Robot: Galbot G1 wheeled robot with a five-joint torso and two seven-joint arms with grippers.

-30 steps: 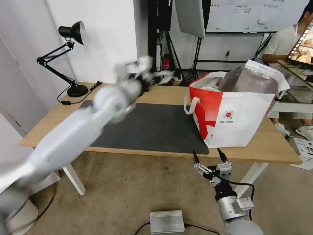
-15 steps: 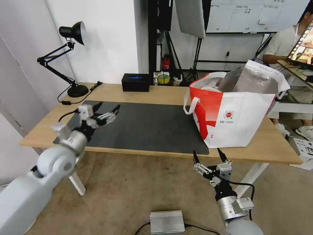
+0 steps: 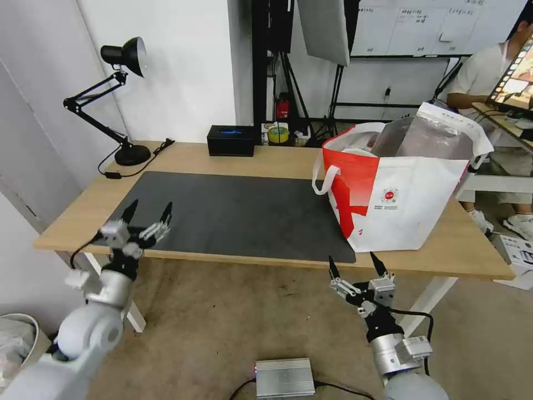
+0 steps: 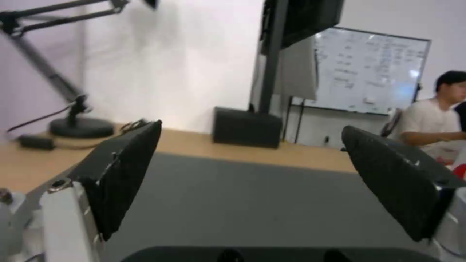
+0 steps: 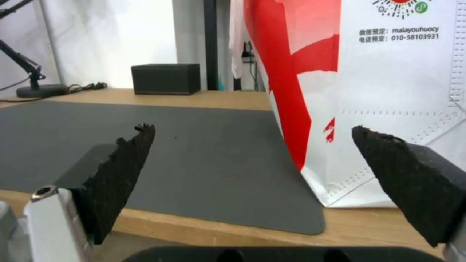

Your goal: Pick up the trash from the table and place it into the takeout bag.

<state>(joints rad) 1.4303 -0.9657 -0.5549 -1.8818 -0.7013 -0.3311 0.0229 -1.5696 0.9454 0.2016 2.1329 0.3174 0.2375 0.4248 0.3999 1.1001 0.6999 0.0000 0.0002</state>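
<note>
White-and-silver arms ending in black-tipped grippers

The left gripper (image 3: 147, 213) and right gripper (image 3: 355, 265) each carry two pointed black fingers (image 5: 121, 171) on white mounts with silver screws; rounded white joints, silver wrist cylinders and thin black cables follow behind.

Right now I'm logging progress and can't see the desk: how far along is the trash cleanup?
It looks essentially finished. The dark mat on the table holds no leftovers, and the takeout bag stands at the table's right end. Nothing is in hand: the left gripper and right gripper are both open and empty at the near edge. No trash appears left.
</note>
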